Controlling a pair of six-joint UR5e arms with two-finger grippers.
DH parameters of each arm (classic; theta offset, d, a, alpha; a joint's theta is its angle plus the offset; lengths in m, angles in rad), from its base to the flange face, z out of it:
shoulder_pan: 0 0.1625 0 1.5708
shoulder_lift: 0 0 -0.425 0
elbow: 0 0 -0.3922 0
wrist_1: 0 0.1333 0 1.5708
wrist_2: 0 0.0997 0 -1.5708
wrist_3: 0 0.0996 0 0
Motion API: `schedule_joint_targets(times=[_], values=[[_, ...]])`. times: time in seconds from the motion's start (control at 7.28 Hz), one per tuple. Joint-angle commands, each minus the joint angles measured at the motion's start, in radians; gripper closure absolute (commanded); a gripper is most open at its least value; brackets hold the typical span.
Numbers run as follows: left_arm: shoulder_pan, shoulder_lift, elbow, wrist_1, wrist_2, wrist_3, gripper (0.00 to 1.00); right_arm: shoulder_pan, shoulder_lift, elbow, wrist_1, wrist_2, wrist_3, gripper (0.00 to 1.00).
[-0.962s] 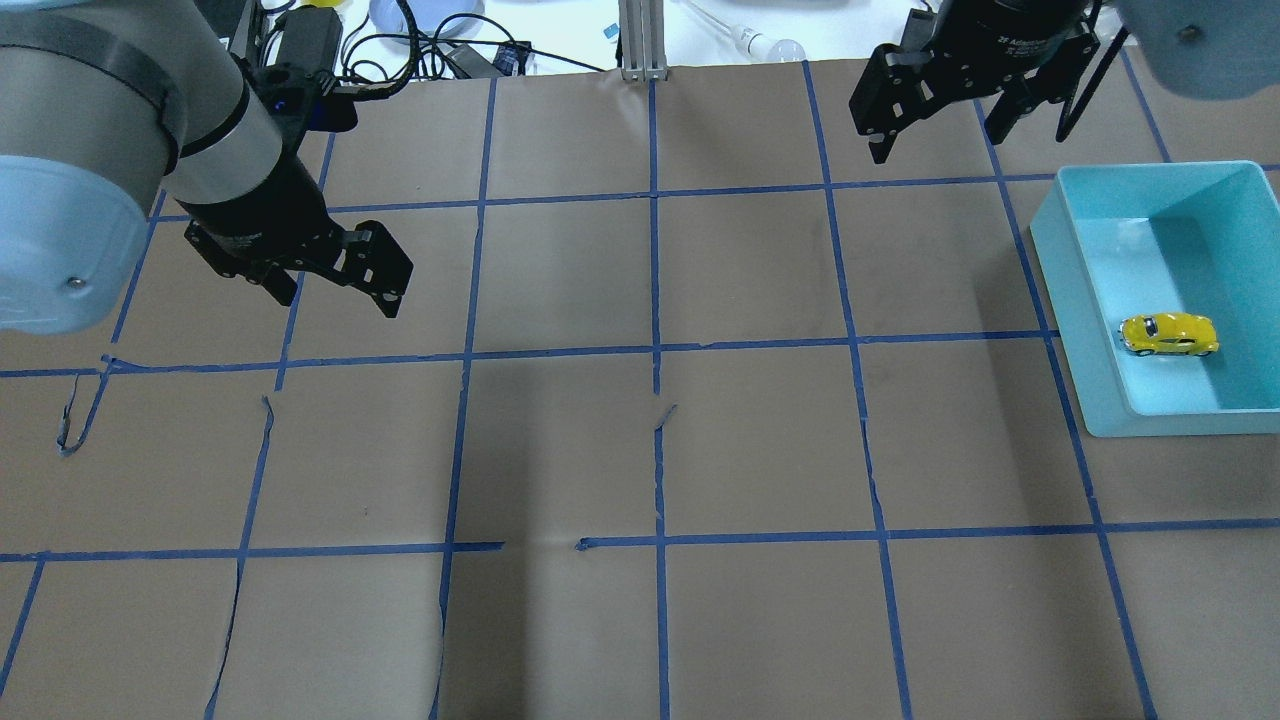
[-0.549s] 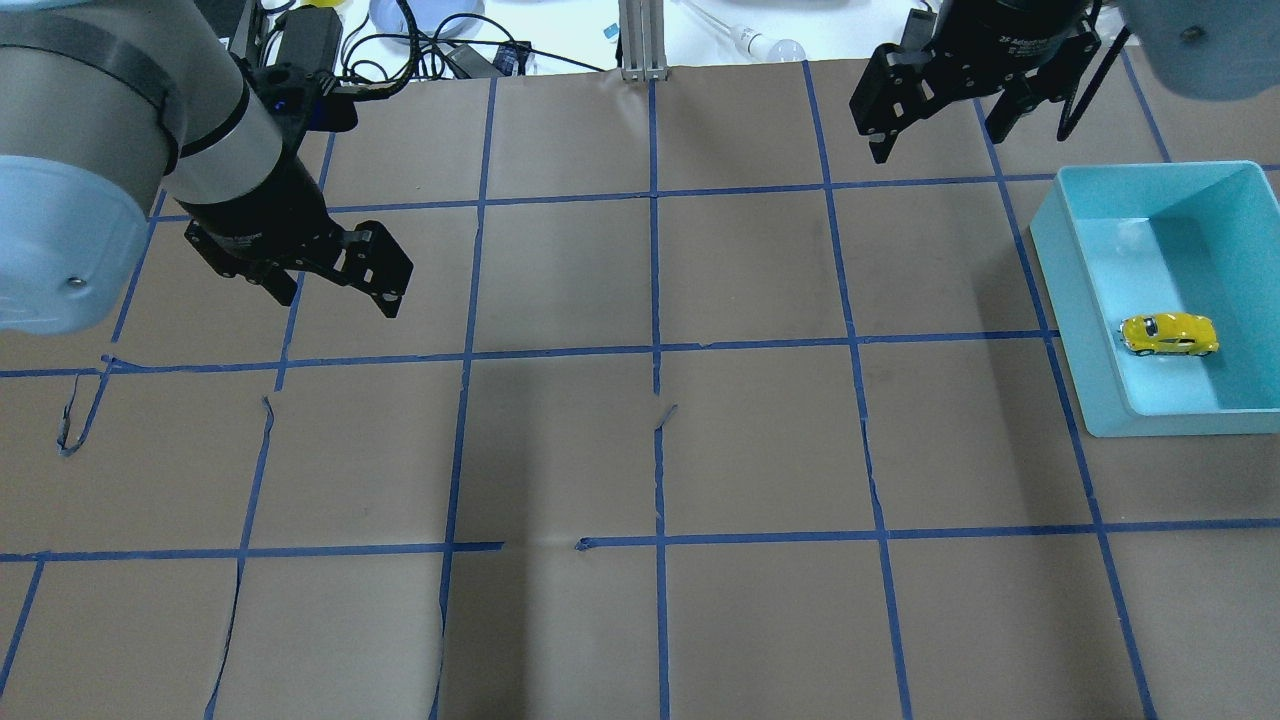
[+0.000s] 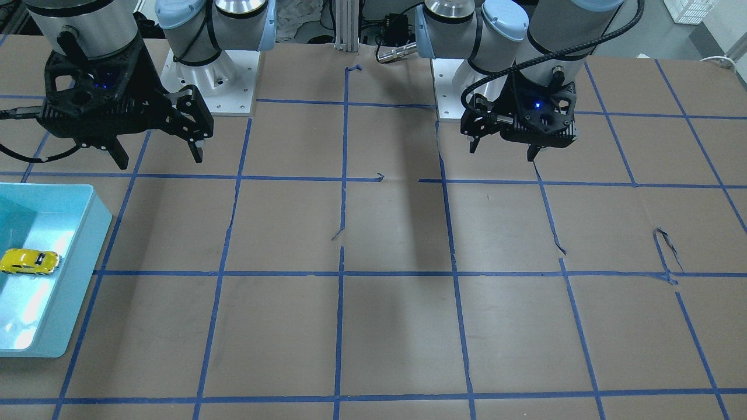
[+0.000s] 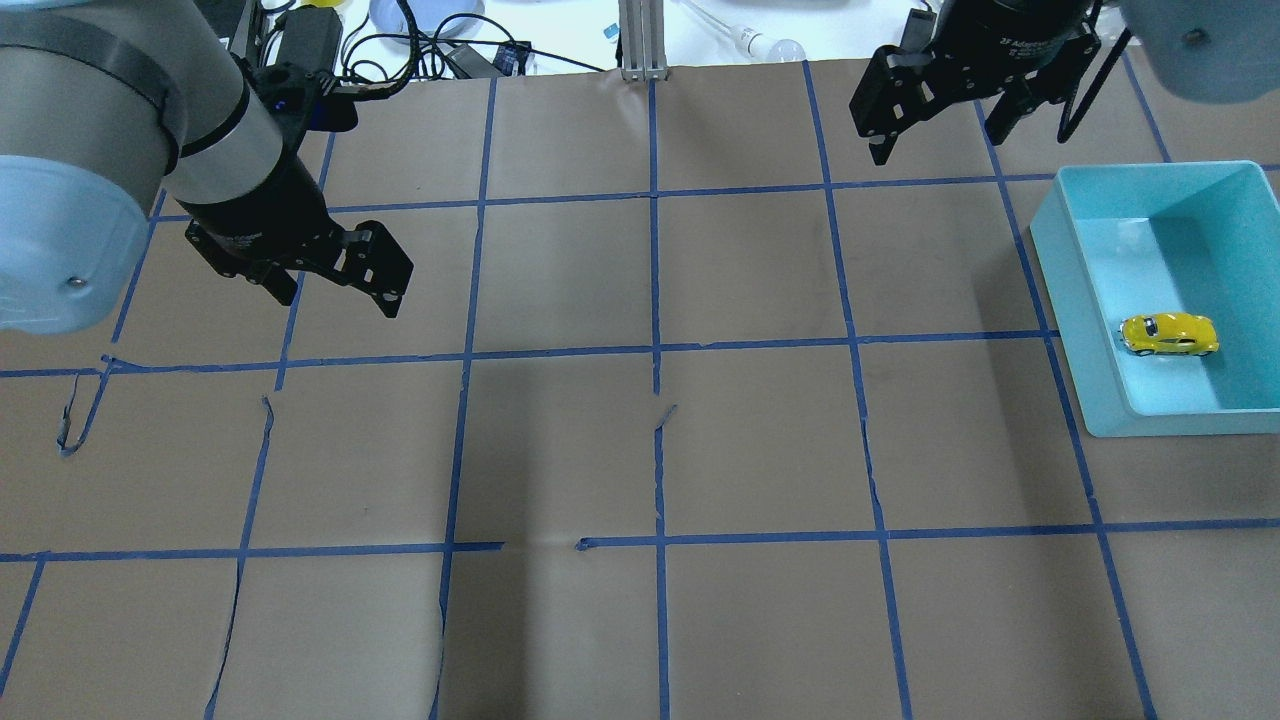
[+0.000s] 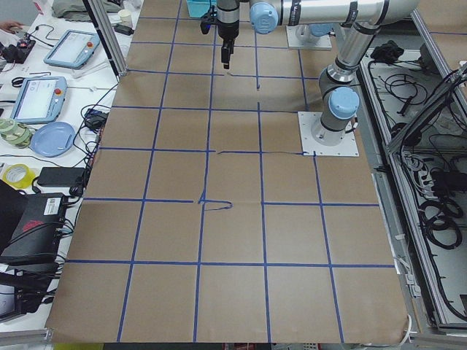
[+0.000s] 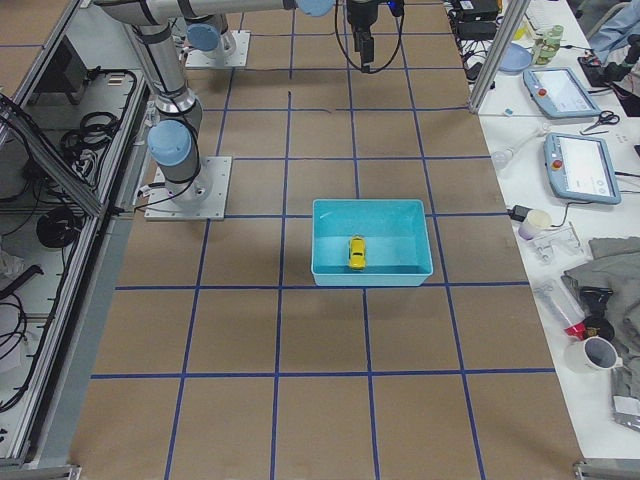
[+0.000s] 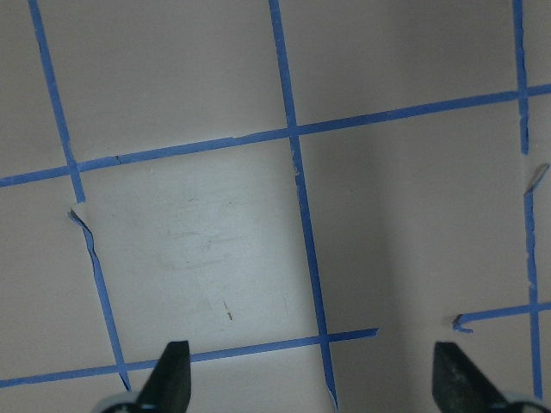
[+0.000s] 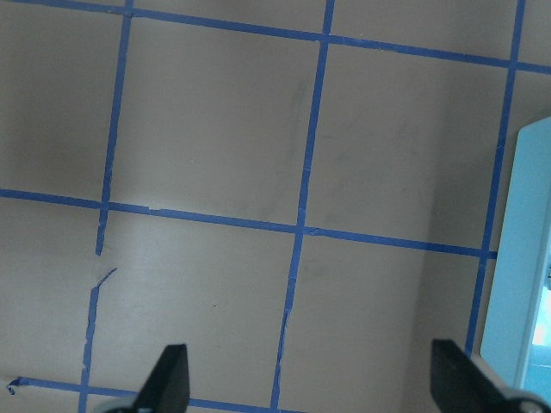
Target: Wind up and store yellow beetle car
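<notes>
The yellow beetle car [image 4: 1168,334] lies on the floor of the light-blue bin [image 4: 1045,250] at the table's right side. The car also shows in the front-facing view [image 3: 29,261] and in the exterior right view [image 6: 356,252]. My right gripper [image 4: 937,145] is open and empty, raised above the table, just to the left of the bin. My left gripper [image 4: 338,298] is open and empty over the left half of the table, far from the car. The right wrist view shows only the bin's edge [image 8: 525,258].
Brown paper with a blue tape grid [image 4: 655,350] covers the table. Some tape strips are torn and lifted [image 4: 75,425]. Cables and gear [image 4: 400,50] lie beyond the far edge. Both arm bases [image 3: 204,76] stand at the robot's side.
The right gripper has not moved. The left arm, the car and the bin have not moved.
</notes>
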Motion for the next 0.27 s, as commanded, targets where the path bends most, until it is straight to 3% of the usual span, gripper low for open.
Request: schedule_joint_targets(times=[0.0, 0.14], values=[[0.000, -0.001, 0.000, -0.001, 0.001, -0.001, 0.00, -0.001, 0.000, 0.000, -0.001, -0.001, 0.000, 0.00], [0.000, 0.001, 0.000, -0.001, -0.001, -0.002, 0.00, -0.001, 0.003, -0.001, -0.003, -0.001, 0.000, 0.00]])
